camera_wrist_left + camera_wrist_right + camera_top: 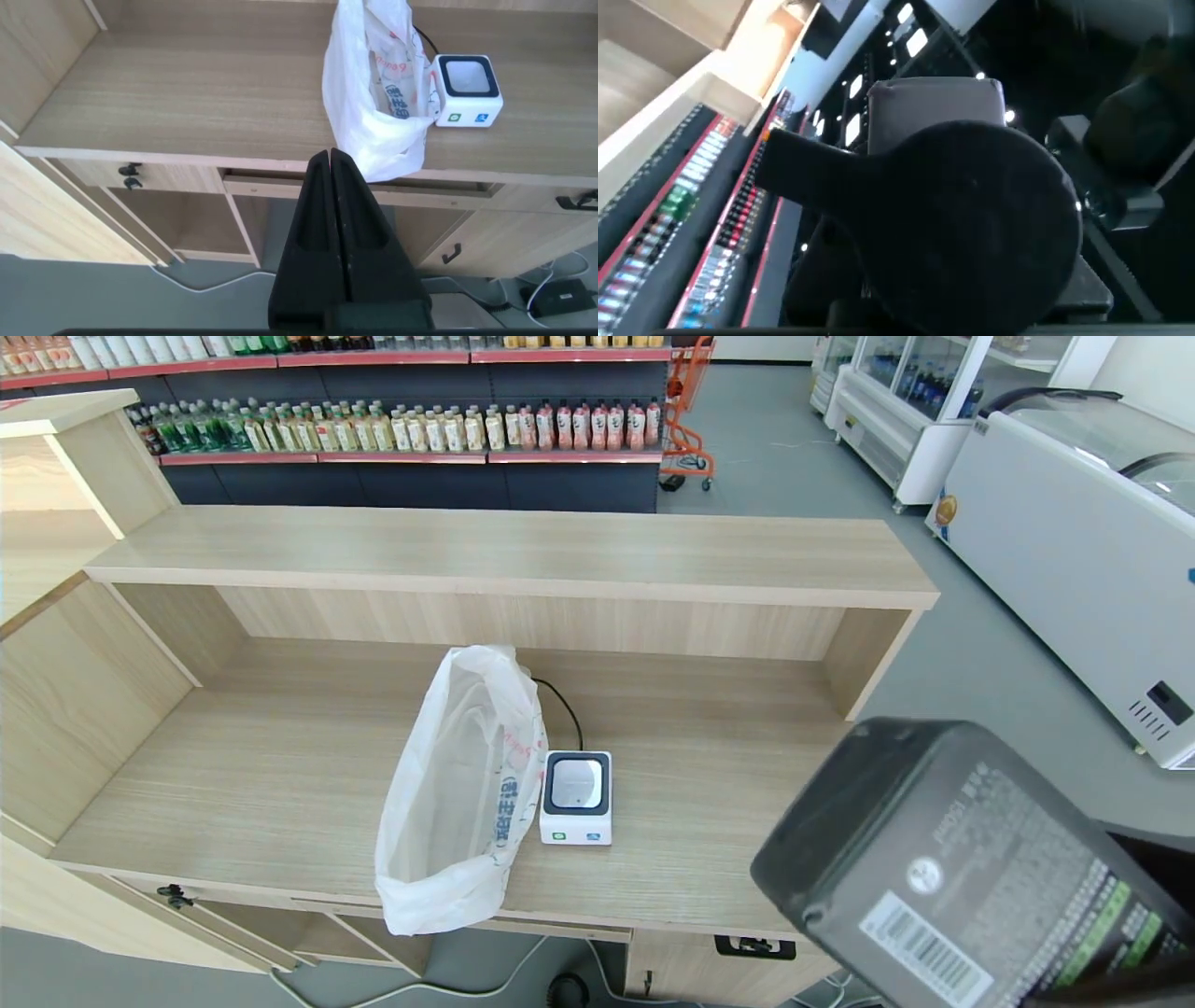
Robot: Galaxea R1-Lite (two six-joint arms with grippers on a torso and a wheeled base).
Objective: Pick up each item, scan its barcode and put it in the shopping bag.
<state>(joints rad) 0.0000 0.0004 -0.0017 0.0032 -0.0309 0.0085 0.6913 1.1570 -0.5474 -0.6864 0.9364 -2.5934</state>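
A dark grey package (962, 868) hangs in the air at the lower right, off the counter's right front corner, with its barcode label (924, 947) facing up. My right gripper (936, 140) is shut on it; one dark finger (971, 224) lies across the package's grey end (934, 98). A white plastic shopping bag (457, 793) stands open on the wooden counter (233, 775). Right beside it sits the white scanner (576, 796) with its dark window facing up. My left gripper (332, 157) is shut and empty, well above the counter's height, in front of the bag (374, 103) and scanner (467, 89).
A raised wooden ledge (523, 555) runs along the counter's back, with side walls at left and right. The scanner's black cable (565, 709) trails to the back. Drawers with dark handles (129, 173) sit under the counter. Bottle shelves (411, 429) and freezers (1074, 551) stand beyond.
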